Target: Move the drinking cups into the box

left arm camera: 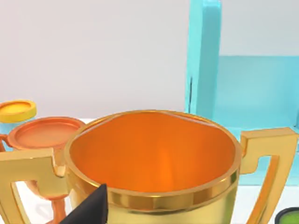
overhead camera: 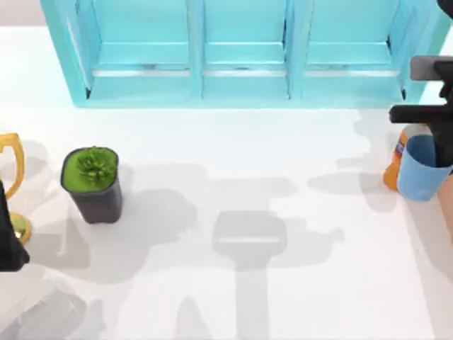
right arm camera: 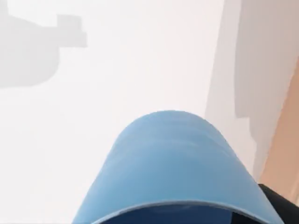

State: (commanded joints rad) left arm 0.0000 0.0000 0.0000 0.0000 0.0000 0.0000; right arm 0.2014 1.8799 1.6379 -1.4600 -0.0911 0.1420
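1. A white table [overhead camera: 233, 283] carries a turquoise cabinet [overhead camera: 241, 49] along its far edge.
2. The blue cup [overhead camera: 423, 168] hangs off the table below the cabinet's right end, beside an orange bottle [overhead camera: 395, 166], clamped by the right gripper [overhead camera: 442, 152], probably for carrying to the box [right arm camera: 285, 154], whose tan edge shows close by.
3. Left of the cabinet, the left gripper [overhead camera: 8, 244] sits by a gold trophy [left arm camera: 154, 163]; I cannot tell its opening.

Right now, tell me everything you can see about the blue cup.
The blue cup is a plain, handleless, tapered cup with a smooth matte look and a darker blue inside. It sits at the top view's right edge, tilted, with the right gripper at its rim and an orange bottle close behind it. In the right wrist view its outer wall hangs above the white table, near a pale tan box edge.
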